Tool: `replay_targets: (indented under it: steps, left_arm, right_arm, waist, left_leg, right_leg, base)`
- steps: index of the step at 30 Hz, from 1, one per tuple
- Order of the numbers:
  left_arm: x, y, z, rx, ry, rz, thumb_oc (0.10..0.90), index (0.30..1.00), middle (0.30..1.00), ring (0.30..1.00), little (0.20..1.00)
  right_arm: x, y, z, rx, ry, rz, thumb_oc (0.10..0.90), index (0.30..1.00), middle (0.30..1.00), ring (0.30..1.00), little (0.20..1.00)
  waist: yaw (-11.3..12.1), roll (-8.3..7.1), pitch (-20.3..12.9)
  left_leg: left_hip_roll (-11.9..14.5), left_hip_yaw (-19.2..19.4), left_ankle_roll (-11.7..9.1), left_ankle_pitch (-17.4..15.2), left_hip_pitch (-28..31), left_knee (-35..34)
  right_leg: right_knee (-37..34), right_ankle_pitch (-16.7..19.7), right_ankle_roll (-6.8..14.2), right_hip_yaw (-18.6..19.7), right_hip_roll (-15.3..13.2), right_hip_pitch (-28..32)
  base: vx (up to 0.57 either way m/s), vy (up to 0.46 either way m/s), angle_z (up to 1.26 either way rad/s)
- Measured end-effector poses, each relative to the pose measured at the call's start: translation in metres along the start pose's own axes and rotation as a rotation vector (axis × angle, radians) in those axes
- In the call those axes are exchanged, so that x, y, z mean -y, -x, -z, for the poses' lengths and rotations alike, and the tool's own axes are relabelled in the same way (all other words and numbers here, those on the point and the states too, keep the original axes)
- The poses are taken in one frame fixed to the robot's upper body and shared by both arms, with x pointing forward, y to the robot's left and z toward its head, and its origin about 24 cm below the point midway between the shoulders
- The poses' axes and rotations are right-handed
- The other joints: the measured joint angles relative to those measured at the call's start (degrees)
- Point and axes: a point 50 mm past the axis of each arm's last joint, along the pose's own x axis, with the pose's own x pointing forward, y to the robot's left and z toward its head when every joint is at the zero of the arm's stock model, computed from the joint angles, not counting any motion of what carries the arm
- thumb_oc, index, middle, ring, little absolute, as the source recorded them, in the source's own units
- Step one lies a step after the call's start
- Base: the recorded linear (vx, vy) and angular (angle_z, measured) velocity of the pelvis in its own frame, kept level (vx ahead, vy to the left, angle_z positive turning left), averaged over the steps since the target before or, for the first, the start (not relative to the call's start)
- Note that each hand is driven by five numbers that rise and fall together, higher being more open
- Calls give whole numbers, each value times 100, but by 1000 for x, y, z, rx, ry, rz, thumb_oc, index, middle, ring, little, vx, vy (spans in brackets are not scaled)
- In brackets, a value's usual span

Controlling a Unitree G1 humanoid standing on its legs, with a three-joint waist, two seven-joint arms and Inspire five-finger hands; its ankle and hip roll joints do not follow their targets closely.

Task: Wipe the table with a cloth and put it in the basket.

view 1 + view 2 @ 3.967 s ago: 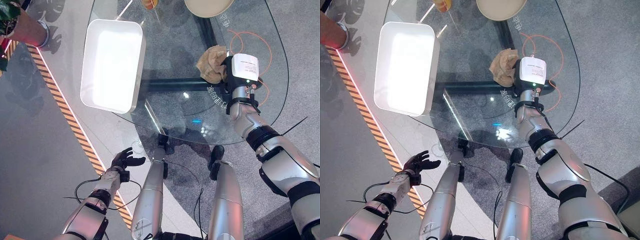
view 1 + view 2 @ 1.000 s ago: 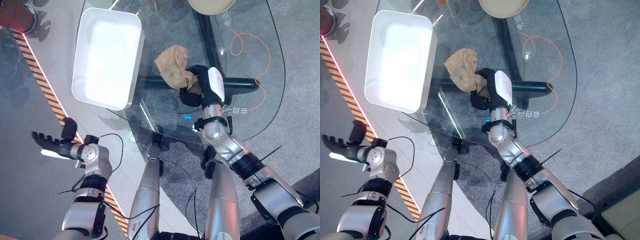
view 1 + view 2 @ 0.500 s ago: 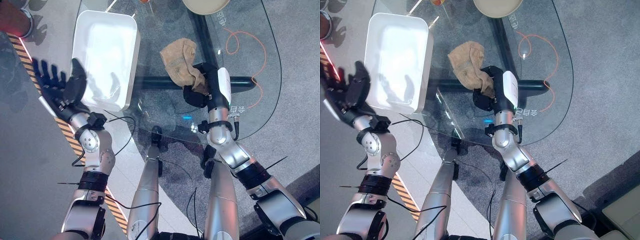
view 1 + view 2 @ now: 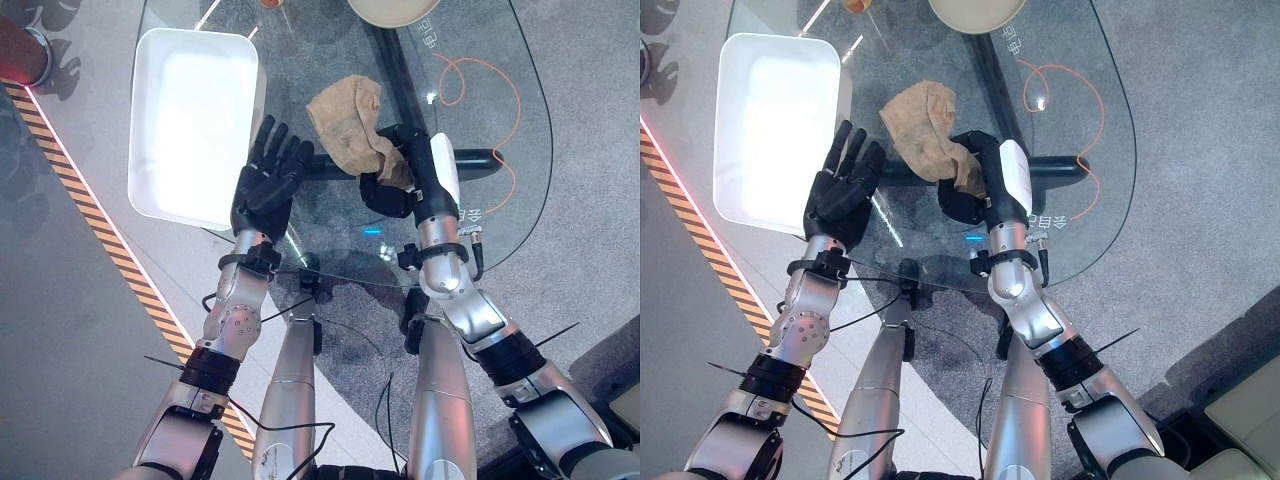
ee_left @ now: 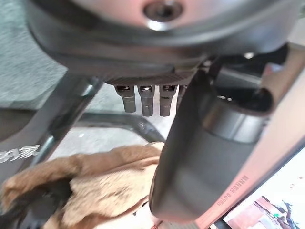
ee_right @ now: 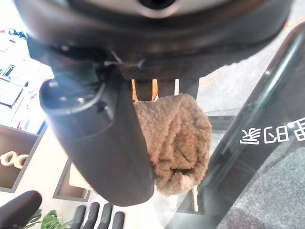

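On the glass bench [image 4: 500, 150], our right hand [image 4: 395, 185] keeps its fingers curled round the tan cloth [image 4: 345, 120] for wiping, while our left hand [image 4: 268, 185] hovers flat-fingered and empty beside the white basket [image 4: 190, 120].

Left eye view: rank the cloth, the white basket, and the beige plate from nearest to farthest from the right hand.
1. Cloth, gripped in the right hand, trailing to its left.
2. White basket, at the table's left edge.
3. Beige plate, at the far edge.
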Motion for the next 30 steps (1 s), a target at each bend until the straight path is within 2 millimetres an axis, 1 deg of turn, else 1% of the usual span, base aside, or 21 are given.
replay_targets:
  steps: [6, 13, 17, 30]
  left_arm:
    - [5, 1, 10, -85, 103, 64, 800, 900, 900, 900, 900]
    - [7, 1, 12, -118, 165, 103, 800, 900, 900, 900, 900]
    - [8, 1, 12, -118, 170, 121, 800, 900, 900, 900, 900]
    - [7, 2, 9, -110, 154, 146, 800, 900, 900, 900, 900]
  right_arm:
    - [-4, 1, -3, 19, -7, -26, 100, 300, 300, 300, 200]
    - [-10, 4, -4, 26, -5, -63, 100, 300, 300, 300, 200]
    - [-11, 4, -4, 28, -4, -68, 100, 300, 300, 300, 200]
    - [-12, 4, -7, 38, -8, -74, 100, 300, 300, 300, 200]
  waist:
    - [-8, 0, 0]
    - [-85, 0, 0]
    - [-117, 0, 0]
    - [-108, 0, 0]
  left_leg:
    - [-5, 3, 2, -1, 0, -1]
    - [-6, 3, 2, -1, 0, -1]
    - [-6, 4, -2, 2, 1, 0]
    - [-8, 3, -3, 4, 15, 6]
  right_leg:
    - [-3, -4, 6, 2, -5, 0]
    - [0, -4, 7, 3, -6, 1]
    - [4, -4, 7, 3, -5, 0]
    - [33, -4, 7, 11, -7, 0]
  base:
    - [0, 0, 0]
    - [0, 0, 0]
    - [0, 0, 0]
    - [0, 0, 0]
